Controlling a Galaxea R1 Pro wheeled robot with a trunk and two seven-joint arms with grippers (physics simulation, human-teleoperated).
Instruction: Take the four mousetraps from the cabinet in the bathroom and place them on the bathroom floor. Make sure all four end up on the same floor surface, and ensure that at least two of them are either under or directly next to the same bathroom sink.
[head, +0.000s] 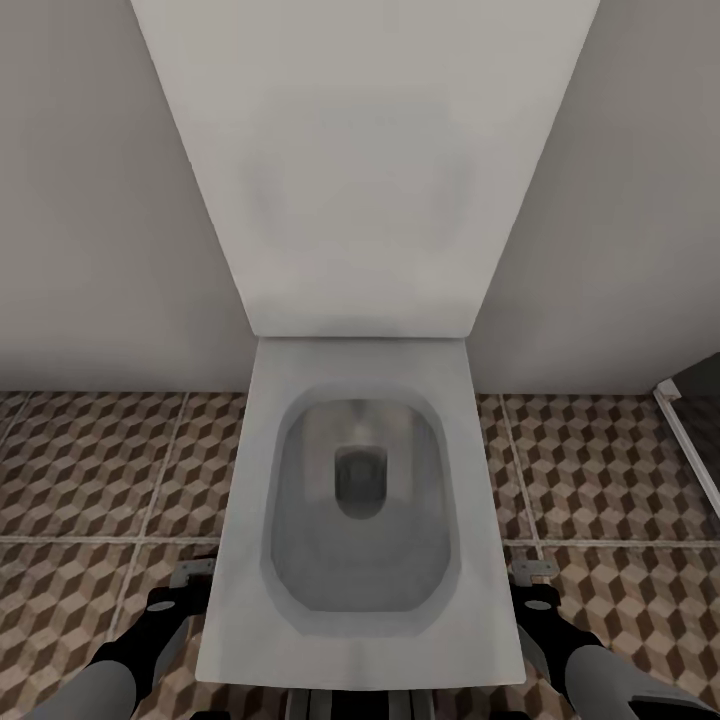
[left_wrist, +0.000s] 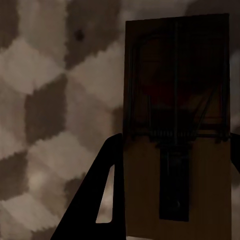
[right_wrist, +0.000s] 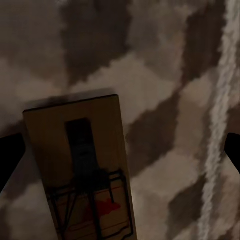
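My left gripper (head: 188, 578) hangs low beside the toilet's left side, shut on a mousetrap (left_wrist: 177, 125), a brown wooden board with dark wire parts; one dark finger (left_wrist: 102, 200) presses its edge. My right gripper (head: 532, 578) is low on the toilet's other side, open, with its fingertips (right_wrist: 10, 160) far apart. A second mousetrap (right_wrist: 75, 165) lies flat on the cube-pattern bathroom floor (head: 90, 460) between those fingers, close to one of them. The cabinet and the sink are out of view.
A white toilet (head: 250, 450) with its lid raised stands straight ahead against the pale wall (head: 90, 200), between my two arms. A white frame and dark opening (head: 690, 420) sit at the right edge. Tiled floor stretches to both sides.
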